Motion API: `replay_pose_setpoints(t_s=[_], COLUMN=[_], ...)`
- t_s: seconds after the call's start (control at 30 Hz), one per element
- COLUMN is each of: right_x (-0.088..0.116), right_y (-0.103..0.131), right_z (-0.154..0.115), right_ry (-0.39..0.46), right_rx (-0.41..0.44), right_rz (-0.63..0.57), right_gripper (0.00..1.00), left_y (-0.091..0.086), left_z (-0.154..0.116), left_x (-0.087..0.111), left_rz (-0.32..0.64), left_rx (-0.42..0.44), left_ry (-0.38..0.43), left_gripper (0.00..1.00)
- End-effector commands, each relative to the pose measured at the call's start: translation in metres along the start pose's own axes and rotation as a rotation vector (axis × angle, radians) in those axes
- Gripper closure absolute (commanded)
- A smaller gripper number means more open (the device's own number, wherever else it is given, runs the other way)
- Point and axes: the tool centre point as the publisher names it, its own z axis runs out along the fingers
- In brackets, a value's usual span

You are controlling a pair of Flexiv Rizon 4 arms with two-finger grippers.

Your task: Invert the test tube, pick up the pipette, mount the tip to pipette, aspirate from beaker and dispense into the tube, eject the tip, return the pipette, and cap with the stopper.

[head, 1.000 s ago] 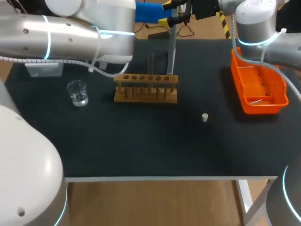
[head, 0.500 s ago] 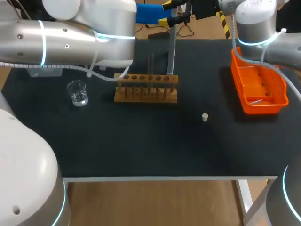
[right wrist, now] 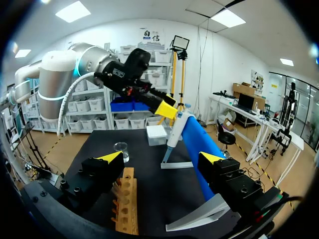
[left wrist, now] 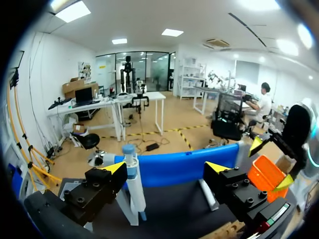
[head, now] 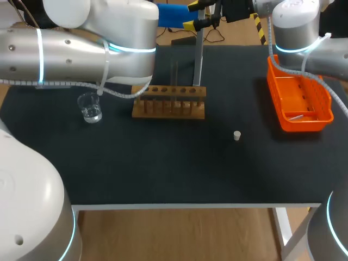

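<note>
Pointing the wide-open left gripper (left wrist: 167, 168) at the light, stiff, likely slick pipette (left wrist: 130, 174); favouring mid-barrel; showing right gripper (right wrist: 161, 158) spread too.

Table: black-topped table (head: 163, 168); white leg (head: 284, 225)
Floor: floor (head: 179, 234) of light wood; yellow-black tape lines (left wrist: 164, 132)
Walls: white walls (left wrist: 55, 74); glass partition (left wrist: 144, 62) at the far end
Light: ceiling panels (left wrist: 172, 33) lit
Furniture: white desks (left wrist: 107, 103); shelves (right wrist: 139, 119) of bins
</note>
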Motion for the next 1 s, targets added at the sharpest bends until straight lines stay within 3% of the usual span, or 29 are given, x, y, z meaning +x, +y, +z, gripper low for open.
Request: replay_pose_setpoints(t_s=[0.03, 0.2, 0.33, 0.6, 1.0], right_x=[-0.001, -0.001, -0.001, -0.001, -0.001], right_y=[0.001, 0.001, 0.001, 0.001, 0.001], right_z=[-0.001, -0.001, -0.001, -0.001, -0.001], right_ry=[0.004, 0.004, 0.004, 0.004, 0.004], right_rx=[0.004, 0.004, 0.004, 0.004, 0.004], right_rz=[0.001, 0.001, 0.001, 0.001, 0.001], right_gripper=[0.00, 0.00, 0.00, 0.00, 0.00], left_y=[0.004, 0.007, 0.015, 0.038, 0.071], left_z=[-0.021, -0.045, -0.069, -0.111, -0.122], left_x=[0.000, 0.012, 0.021, 0.043, 0.073], left_rz=[0.012, 0.068, 0.103, 0.214, 0.357], left_rx=[0.017, 0.061, 0.064, 0.073, 0.037], left_ry=[0.072, 0.229, 0.309, 0.512, 0.723], left_gripper=[0.00, 0.00, 0.00, 0.00, 0.00])
